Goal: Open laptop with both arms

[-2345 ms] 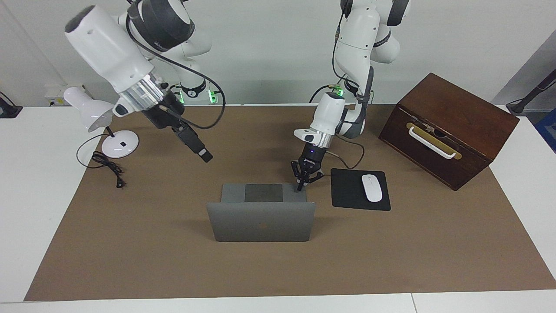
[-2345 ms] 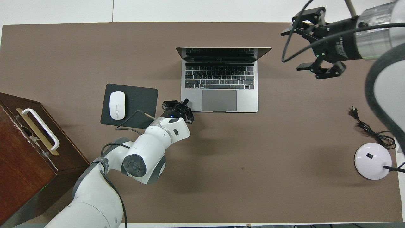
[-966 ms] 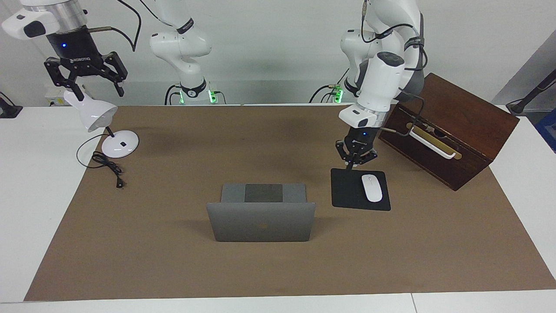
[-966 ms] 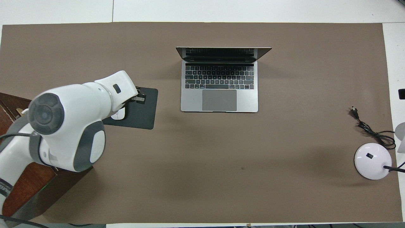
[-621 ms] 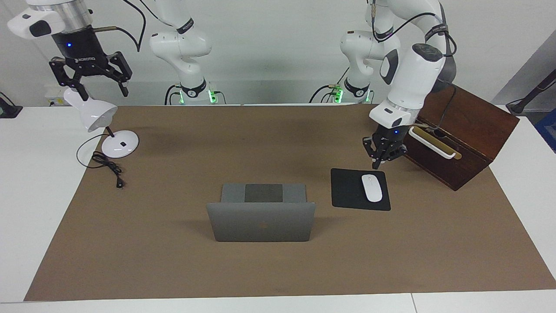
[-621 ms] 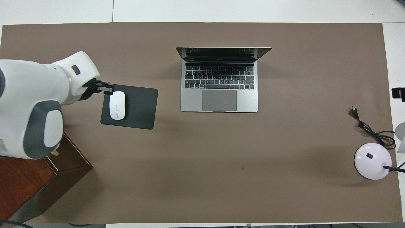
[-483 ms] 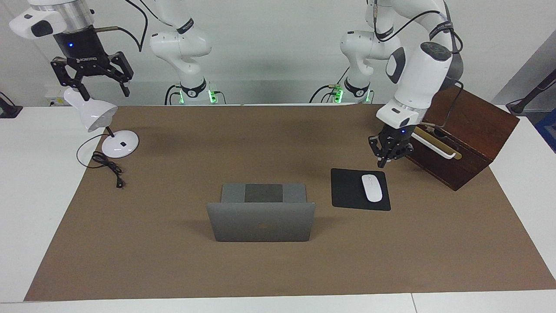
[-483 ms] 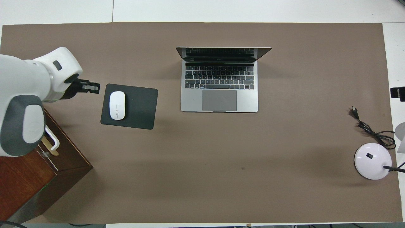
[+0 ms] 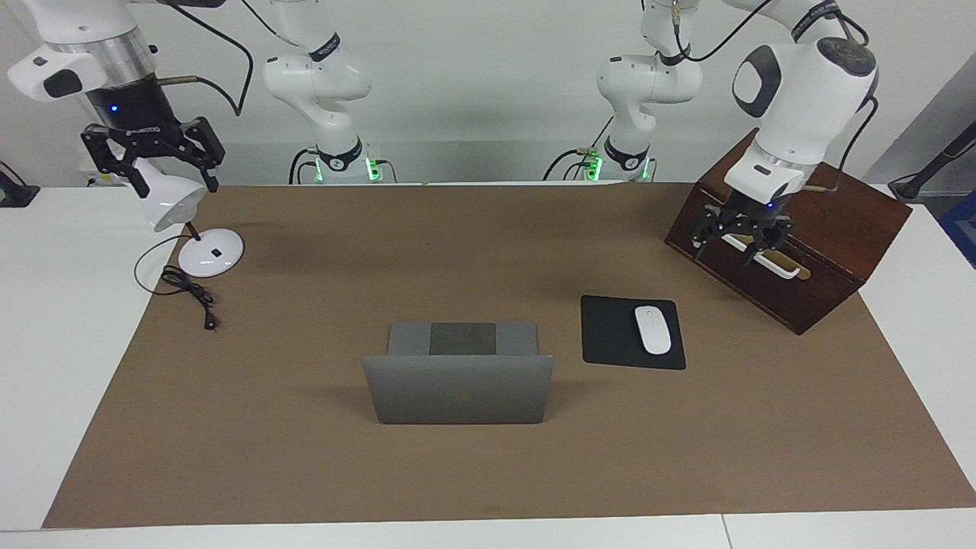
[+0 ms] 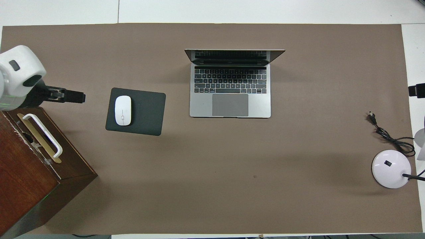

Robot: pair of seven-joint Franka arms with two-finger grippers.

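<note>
The silver-grey laptop (image 9: pixel 457 399) stands open in the middle of the brown mat, its lid upright with the back toward the facing camera. The overhead view shows the laptop's (image 10: pixel 230 104) keyboard and trackpad. Neither gripper touches it. My left gripper (image 9: pixel 733 252) hangs open over the front of the wooden box, by its white handle; in the overhead view the left gripper (image 10: pixel 71 96) shows edge-on beside the box. My right gripper (image 9: pixel 175 183) hangs open over the desk lamp's head, holding nothing. Only a tip of the right gripper (image 10: pixel 416 90) reaches into the overhead view.
A black mouse pad (image 9: pixel 610 335) with a white mouse (image 9: pixel 653 329) lies beside the laptop toward the left arm's end. A wooden box (image 9: pixel 823 191) stands at that end. A white desk lamp (image 9: pixel 211 253) and its coiled cord (image 9: pixel 187 293) sit at the right arm's end.
My left gripper has swung from the laptop's front corner to over the wooden box and has opened. My right gripper has risen a little by the lamp. The laptop has not moved.
</note>
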